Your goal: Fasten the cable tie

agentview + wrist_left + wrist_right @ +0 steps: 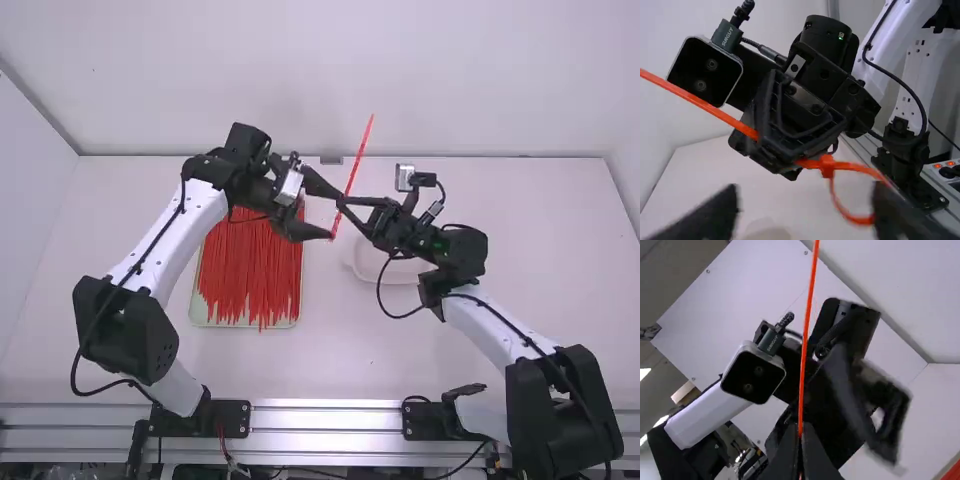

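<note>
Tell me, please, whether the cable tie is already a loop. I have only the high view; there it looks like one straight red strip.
Observer: Yes. The left wrist view shows the cable tie closed into a small loop that hangs below the right gripper.
Operator: Is it really gripped?
Observer: The right wrist view shows its fingers shut on the strap, the tail running straight up from them.
Operator: And the other arm?
Observer: The left gripper is open, the loop between its fingers.
</note>
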`<state>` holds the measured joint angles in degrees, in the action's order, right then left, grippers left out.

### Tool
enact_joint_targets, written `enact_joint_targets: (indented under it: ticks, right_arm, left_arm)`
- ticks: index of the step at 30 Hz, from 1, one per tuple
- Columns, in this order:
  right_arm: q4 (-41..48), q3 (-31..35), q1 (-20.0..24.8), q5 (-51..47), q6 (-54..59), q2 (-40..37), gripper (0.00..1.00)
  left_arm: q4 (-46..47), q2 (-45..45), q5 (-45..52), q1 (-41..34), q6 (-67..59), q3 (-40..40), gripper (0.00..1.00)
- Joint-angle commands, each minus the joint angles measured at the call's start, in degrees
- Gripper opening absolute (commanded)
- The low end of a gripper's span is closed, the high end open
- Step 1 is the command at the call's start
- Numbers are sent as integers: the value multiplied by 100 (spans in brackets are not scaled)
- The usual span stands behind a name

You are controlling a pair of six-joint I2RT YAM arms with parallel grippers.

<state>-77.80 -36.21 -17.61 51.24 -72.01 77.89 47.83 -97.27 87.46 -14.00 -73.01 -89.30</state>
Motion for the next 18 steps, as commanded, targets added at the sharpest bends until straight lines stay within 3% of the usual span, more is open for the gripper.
enact_joint_targets:
  ticks: [1,9,12,18]
  right_arm:
    - [-13,-133,28,48,59,-39,0]
    - [13,-133,439,380,42,-39,0]
    - [26,-133,734,599,52,-39,0]
    - [214,-133,1196,927,229,-39,0]
  left_arm:
    - [-66,-24,245,-37,181,-31,99]
    - [-1615,-24,-262,7,2841,-31,99]
    - [-2476,-24,-1117,15,4686,-31,99]
    - [-2710,-24,-1897,13,5683,-31,99]
